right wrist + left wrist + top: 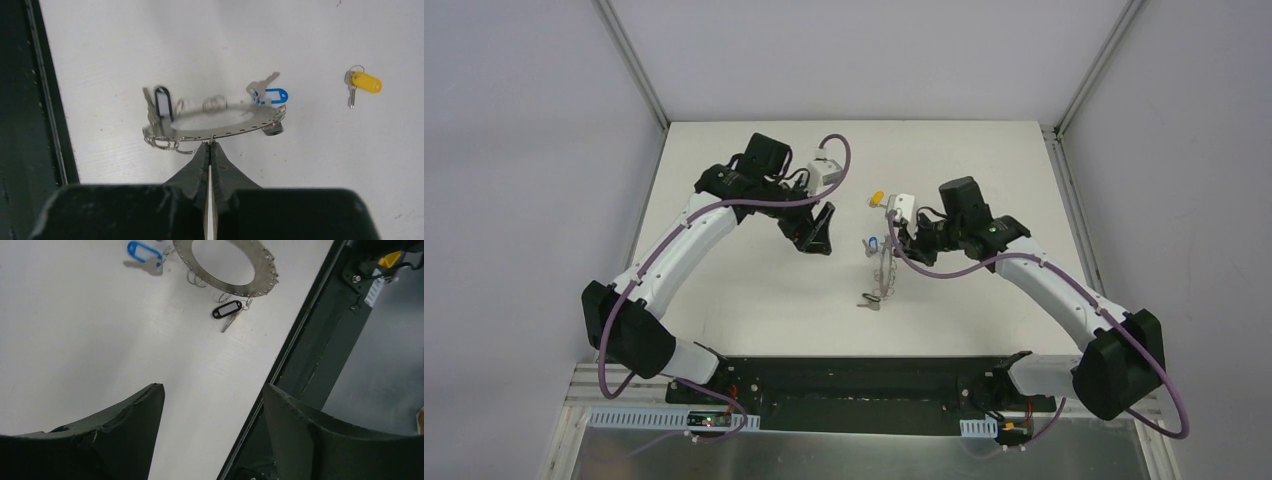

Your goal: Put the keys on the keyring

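While right gripper (210, 145) is clamped on the keyring (240, 129) rim, yellow key (365, 82) sits loose.
Ring looks tipped up at the middle of the table (754, 300); blue key (272, 95) and black key (162, 102) look hooked on already. Left gripper (212, 387) gapes wide (nothing in it). Next, my read: left goes to the keyring held by the right; needs fine alignment.

On the table (754, 300), 1 key (364, 82) lies apart behind the keyring (220, 132).
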You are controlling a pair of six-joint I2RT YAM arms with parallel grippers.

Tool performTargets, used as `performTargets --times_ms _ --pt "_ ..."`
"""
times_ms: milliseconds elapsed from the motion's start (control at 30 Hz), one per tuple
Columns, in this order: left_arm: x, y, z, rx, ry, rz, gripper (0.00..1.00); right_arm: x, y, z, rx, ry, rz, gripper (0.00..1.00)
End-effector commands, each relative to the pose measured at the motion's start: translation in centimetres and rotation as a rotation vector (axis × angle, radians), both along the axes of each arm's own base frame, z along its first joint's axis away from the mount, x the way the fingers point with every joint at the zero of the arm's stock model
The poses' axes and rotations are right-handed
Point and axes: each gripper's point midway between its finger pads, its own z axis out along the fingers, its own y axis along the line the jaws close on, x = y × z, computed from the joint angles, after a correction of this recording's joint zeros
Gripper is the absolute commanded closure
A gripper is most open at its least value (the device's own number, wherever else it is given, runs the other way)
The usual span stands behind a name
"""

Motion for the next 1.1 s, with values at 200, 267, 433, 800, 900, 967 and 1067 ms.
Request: performTargets --times_ms 200,267,433,800,900,967,1067 --pt "-2.8 -7.2 7.2 -0.332 -0.081 -0.248 0.36 0.3 2.5 10.3 0.406 0.137 0.0 1.0" --pt "-2.7 -7.6 7.6 -0.356 -0.099 -0.265 0.38 0.1 2.5 11.3 0.449 0.169 0.006 1.0" --pt "-2.3 -8.6 8.0 -0.397 -0.109 -0.276 0.44 -0.3 2.8 13.4 0.537 0.249 0.042 1.0" --pt "-1.9 -10.7 7.1 -0.429 -0.007 -0.284 0.56 -0.4 3.4 14.3 0.596 0.364 0.07 1.0" --pt "-1.8 -11.7 8.0 -0.478 0.033 -0.295 0.56 -0.3 3.5 14.2 0.594 0.37 0.063 1.0" --pt "-1.9 -12.2 8.5 -0.506 0.055 -0.304 0.56 -0.2 3.5 14.0 0.593 0.373 0.056 1.0" --pt "-2.2 -12.4 8.2 -0.505 0.072 -0.31 0.62 0.1 3.4 13.8 0.591 0.368 0.023 1.0"
